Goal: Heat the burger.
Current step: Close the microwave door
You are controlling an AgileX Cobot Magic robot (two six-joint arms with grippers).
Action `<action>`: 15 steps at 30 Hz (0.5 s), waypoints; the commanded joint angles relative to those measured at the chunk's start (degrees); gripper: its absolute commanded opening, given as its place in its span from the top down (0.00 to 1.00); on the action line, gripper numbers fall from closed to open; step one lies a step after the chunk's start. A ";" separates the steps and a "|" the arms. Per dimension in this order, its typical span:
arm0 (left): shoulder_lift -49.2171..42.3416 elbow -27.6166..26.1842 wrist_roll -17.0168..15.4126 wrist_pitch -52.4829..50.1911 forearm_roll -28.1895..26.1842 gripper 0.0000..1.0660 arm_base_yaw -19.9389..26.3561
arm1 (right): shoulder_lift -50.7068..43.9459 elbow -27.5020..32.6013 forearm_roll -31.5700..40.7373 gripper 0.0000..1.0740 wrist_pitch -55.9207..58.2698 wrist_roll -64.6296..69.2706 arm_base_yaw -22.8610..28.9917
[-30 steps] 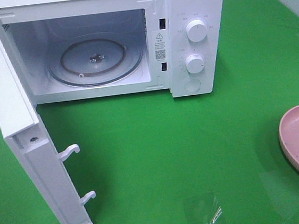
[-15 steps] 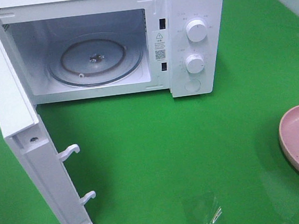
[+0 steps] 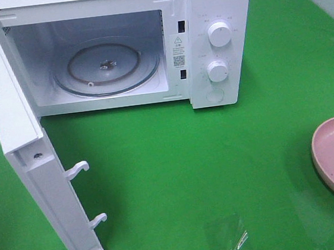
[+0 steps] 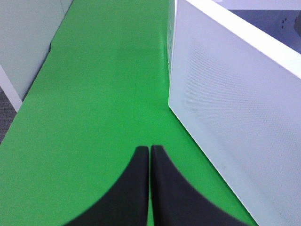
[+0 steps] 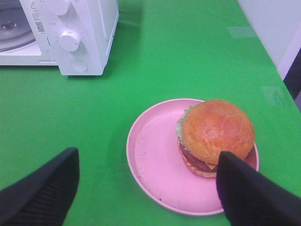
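The burger (image 5: 216,134), with a golden-brown bun, lettuce, patty and cheese, sits on the right part of a pink plate (image 5: 153,160). My right gripper (image 5: 148,157) hovers just in front of the plate, open wide, one dark finger (image 5: 44,188) on each side and nothing between them. Only the plate's left rim (image 3: 322,150) shows at the right edge of the exterior high view; neither gripper appears there. My left gripper (image 4: 149,151) is shut with its fingertips pressed together and empty, over the green table beside the microwave door's outer face (image 4: 235,103).
The white microwave (image 3: 215,12) stands at the back with its door (image 3: 35,174) swung fully open to the left. Its glass turntable (image 3: 106,68) is bare. Two knobs (image 3: 219,34) sit on the right panel. A scrap of clear film (image 3: 235,237) lies near the front edge.
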 commanded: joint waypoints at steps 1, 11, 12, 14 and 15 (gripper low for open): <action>2.98 4.24 -0.17 -12.26 -0.63 1.00 0.23 | -1.55 0.11 0.23 0.29 -0.63 -0.63 -0.29; 7.62 16.67 -0.06 -43.54 -1.26 1.00 0.23 | -1.55 0.11 0.23 0.29 -0.63 -0.63 -0.29; 7.62 16.67 -0.06 -43.54 -1.26 1.00 0.23 | -1.55 0.11 0.23 0.29 -0.63 -0.63 -0.29; 9.40 18.28 -0.06 -47.44 -1.26 1.00 0.23 | -1.55 0.11 0.23 0.29 -0.63 -0.63 -0.29; 11.34 19.14 -0.11 -50.31 -1.26 1.00 0.23 | -1.55 0.11 0.23 0.29 -0.63 -0.63 -0.29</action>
